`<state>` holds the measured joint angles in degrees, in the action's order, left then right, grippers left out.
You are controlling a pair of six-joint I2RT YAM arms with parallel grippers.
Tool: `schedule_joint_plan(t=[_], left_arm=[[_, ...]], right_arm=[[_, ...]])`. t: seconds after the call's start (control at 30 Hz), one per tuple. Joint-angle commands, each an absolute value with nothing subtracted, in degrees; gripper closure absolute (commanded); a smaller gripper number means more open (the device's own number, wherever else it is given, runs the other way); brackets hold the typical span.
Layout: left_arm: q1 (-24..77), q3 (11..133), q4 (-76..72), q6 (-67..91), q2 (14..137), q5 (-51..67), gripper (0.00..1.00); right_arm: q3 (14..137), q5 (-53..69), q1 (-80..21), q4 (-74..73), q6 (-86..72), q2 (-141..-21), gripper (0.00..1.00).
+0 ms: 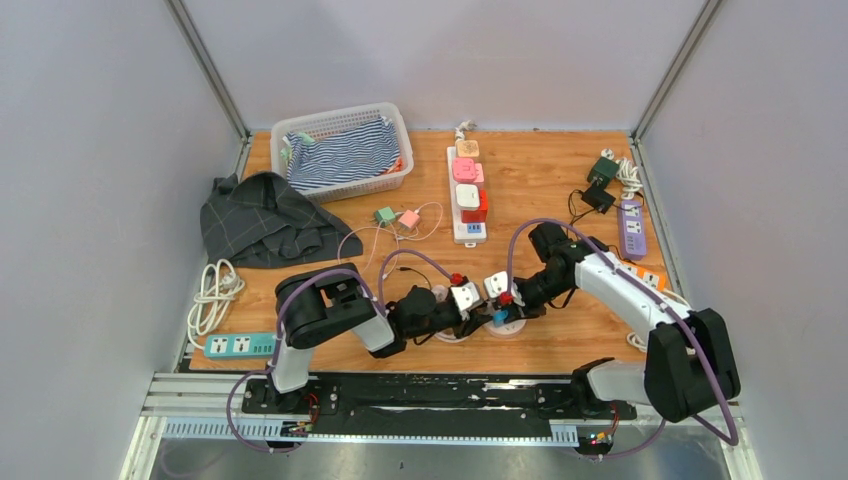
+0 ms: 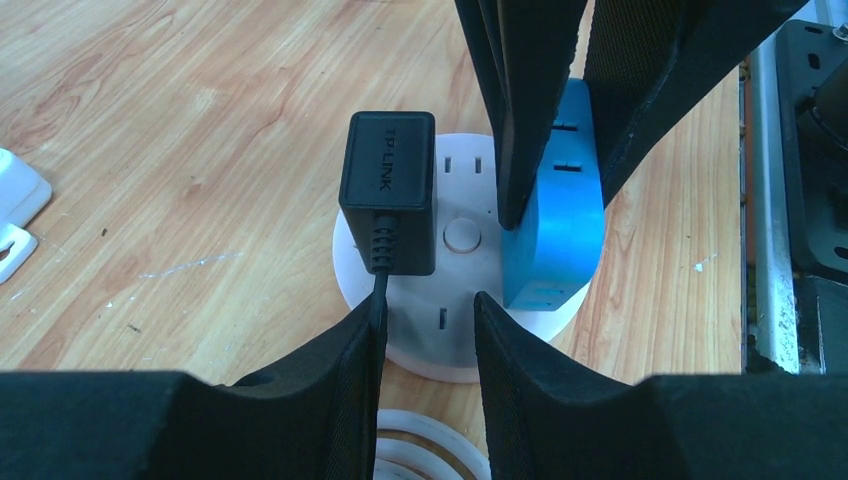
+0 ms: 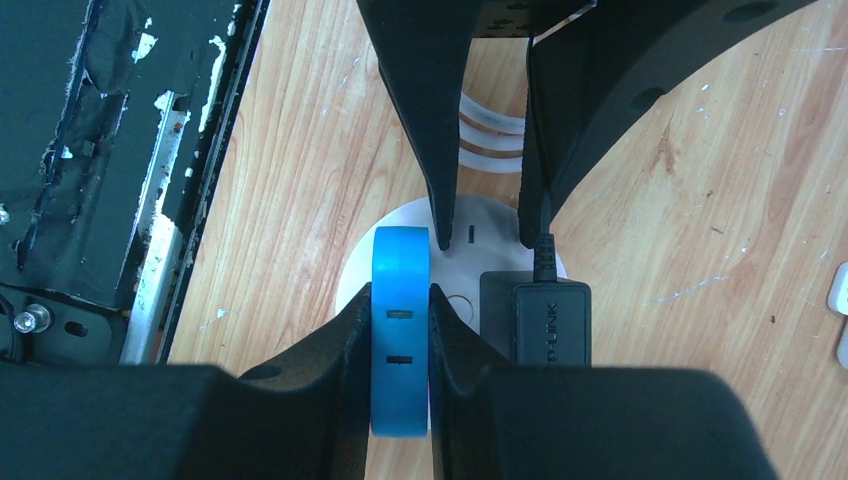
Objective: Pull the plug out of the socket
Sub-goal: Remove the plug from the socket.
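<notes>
A bright blue rectangular plug [image 3: 400,330] is glowing against a round white plastic socket hub [image 2: 465,195] and a pale-lettered matte black adapter block [image 2: 388,185], while blue-and-white striped fabric [image 1: 345,152] is filling a white lattice basket [image 1: 338,112] on a honey-grained wooden tabletop [image 1: 540,195].

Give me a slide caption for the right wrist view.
Right gripper clamps the blue plug standing on the round white socket, beside a black adapter.

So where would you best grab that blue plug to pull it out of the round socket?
By its two broad flat faces, from above. The blue plug stands upright in the round white socket, thin like a slab, so a pincer closes squarely across it, as the right pincer does now.
</notes>
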<state>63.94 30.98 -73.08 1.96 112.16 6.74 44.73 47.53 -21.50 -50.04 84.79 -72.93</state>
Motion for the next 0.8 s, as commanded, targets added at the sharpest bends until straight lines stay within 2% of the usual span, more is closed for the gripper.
schedule_joint_plan(t=[0.0,0.47,0.77], left_arm=[[64.74,31.81,-65.04,0.84,115.14,7.37,0.6],[64.95,34.34,-59.69,0.89,115.76,5.25,0.59],[63.81,30.51,-57.22,3.22,106.75,2.15,0.38]], right_arm=[[45.12,52.82,-22.75,-47.98,84.12,-70.29,1.0],[42.94,47.34,-22.71,-44.56,82.71,-69.27,1.0],[41.04,43.47,-21.49,-44.05,82.64,-71.46,1.0]])
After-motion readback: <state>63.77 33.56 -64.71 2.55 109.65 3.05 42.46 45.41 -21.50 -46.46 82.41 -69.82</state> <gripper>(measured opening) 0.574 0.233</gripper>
